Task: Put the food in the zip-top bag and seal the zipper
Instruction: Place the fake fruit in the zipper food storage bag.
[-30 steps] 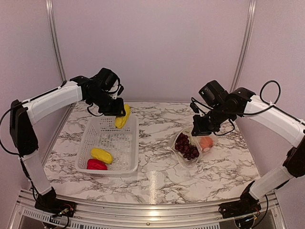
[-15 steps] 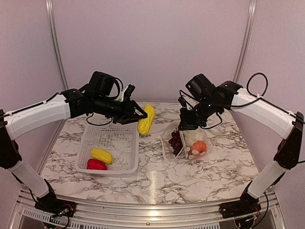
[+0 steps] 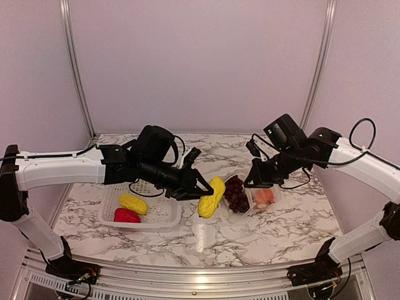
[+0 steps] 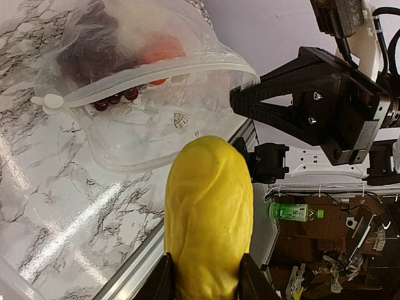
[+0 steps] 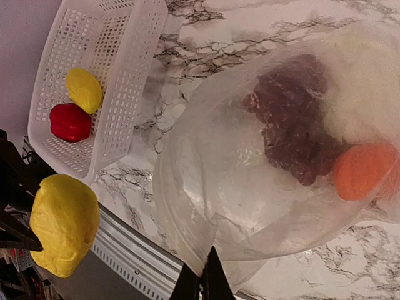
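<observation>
My left gripper (image 3: 201, 190) is shut on a yellow banana-like piece (image 3: 210, 197) and holds it just left of the mouth of the zip-top bag (image 3: 247, 200). In the left wrist view the yellow piece (image 4: 209, 215) sits between the jaws, facing the open bag mouth (image 4: 150, 94). My right gripper (image 3: 251, 179) is shut on the bag's edge (image 5: 206, 269) and lifts it. Inside the bag are dark purple grapes (image 5: 294, 131), an orange fruit (image 5: 362, 169) and a pale vegetable (image 5: 359, 81). The zipper strip (image 4: 156, 72) runs along the mouth.
A white perforated basket (image 3: 164, 212) stands at the left, holding a second yellow piece (image 3: 133, 203) and a red pepper (image 3: 126, 215). They also show in the right wrist view, yellow (image 5: 84, 89) and red (image 5: 70, 121). The table's metal front rail (image 3: 200, 262) is near.
My left gripper has carried the yellow piece from over the basket rightward to the bag's mouth. My right gripper has shifted a little with the bag edge.
</observation>
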Controlling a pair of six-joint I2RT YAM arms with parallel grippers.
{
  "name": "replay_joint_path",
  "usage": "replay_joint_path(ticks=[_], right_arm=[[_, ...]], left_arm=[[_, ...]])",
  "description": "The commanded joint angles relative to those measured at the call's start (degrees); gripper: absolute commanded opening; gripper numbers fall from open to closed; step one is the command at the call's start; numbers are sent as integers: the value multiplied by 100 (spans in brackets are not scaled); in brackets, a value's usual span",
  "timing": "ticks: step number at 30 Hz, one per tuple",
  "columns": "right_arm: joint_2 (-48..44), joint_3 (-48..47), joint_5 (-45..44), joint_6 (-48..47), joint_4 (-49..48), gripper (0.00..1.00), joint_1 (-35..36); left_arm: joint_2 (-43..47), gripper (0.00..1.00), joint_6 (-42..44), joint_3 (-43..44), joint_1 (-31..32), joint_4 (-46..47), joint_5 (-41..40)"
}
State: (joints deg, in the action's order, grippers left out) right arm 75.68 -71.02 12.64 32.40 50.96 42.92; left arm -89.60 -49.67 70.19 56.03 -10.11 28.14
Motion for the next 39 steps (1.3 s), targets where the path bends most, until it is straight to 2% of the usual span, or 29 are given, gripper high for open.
replay_joint_path(ticks=[1, 7, 18, 21, 29, 32, 37, 39], right_arm=[[-325, 233, 157, -48, -345, 0, 74], [-299, 237, 174, -49, -515, 0, 73], [-233, 49, 249, -199, -240, 0, 69], [-229, -24, 376, -135, -254, 0, 73], [-218, -118, 539, -113, -264, 0, 76], [-274, -98, 500, -131, -245, 0, 72], [-332, 32, 482, -173, -282, 0, 70], [-355, 55, 469, -181, -304, 0, 67]], left_arm=[[-702, 10, -573, 108, 264, 813, 105], [-1788, 9, -899, 969, 461, 1095, 145], [-2792, 7, -1648, 1683, 309, 1201, -1373], [-3181, 7, -1736, 2102, 278, 1206, -1686], [-3978, 11, -2558, 2734, 346, 2036, -2496], [-4070, 19, -2726, 2780, 356, 1968, -2785], [-4051, 52, -2811, 2710, 365, 2004, -2574], [-3844, 59, -2675, 2648, 373, 1848, -2617]])
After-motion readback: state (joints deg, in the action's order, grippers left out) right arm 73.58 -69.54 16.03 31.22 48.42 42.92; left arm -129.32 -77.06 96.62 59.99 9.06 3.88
